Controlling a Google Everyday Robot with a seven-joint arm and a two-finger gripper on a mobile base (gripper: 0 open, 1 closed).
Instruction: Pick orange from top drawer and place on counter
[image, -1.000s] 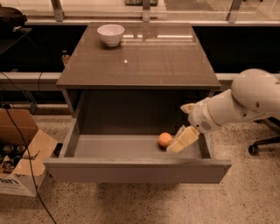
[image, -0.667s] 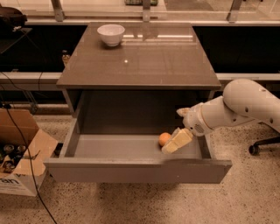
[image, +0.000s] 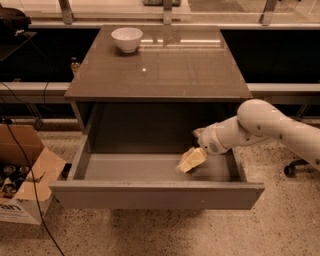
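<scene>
While the arm is reaching into the drawer (image: 150, 195) from its right side, the tool (image: 191, 160) is now sitting further toward the drawer's middle than a second ago. It is covering the spot on the drawer floor where the orange was lying in plain sight. Only a thin sliver of the orange (image: 185, 153) seems to be showing at the tool's upper left edge, a little right of the drawer's centre. I cannot tell whether the tool is gripping the fruit or merely hanging over it. I am judging that the grasp is under way, with the lift to the desk (image: 160, 75) above the drawer not yet done. A white bowl (image: 127, 38) is sitting on the desk, behind the drawer's left half. Left of the drawer, a cardboard box (image: 45, 167) is showing a scrap of dark print, seemingly "an", with the rest cut off.
</scene>
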